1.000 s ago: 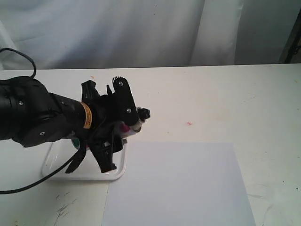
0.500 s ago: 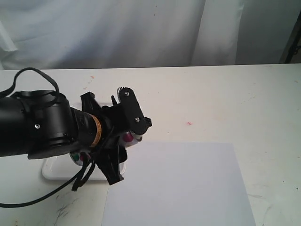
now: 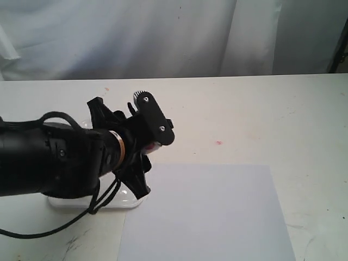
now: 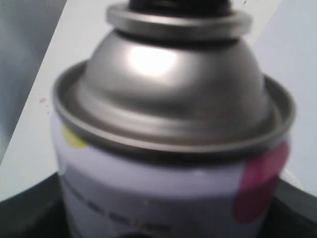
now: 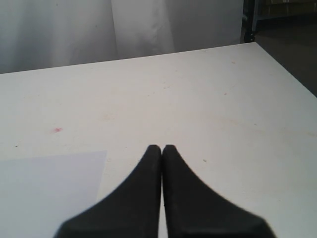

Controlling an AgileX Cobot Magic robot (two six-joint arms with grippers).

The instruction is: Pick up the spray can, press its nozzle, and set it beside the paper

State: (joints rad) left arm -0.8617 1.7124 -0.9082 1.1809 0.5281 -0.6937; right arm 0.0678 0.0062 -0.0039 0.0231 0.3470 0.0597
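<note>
The spray can [image 4: 168,163] fills the left wrist view: white body with pink and yellow dots, a silver shoulder, and the black nozzle [image 4: 181,5] at its tip. My left gripper [image 3: 149,141] is shut on the can's body and holds it lifted above the table. In the exterior view only a small pink-dotted part of the can [image 3: 148,147] shows between the black fingers. The paper [image 3: 206,212] lies flat to the can's lower right. My right gripper [image 5: 162,148] is shut and empty over bare table; a corner of the paper [image 5: 44,188] lies near it.
A glossy white tray [image 3: 130,200] sits under the left arm, mostly hidden by it. A small red mark [image 3: 218,143] lies on the white table beyond the paper. A white curtain hangs behind the table.
The left arm has turned in place with the can, now covering most of the tray. The can's nozzle, visible earlier, is hidden by a finger in the exterior view.
</note>
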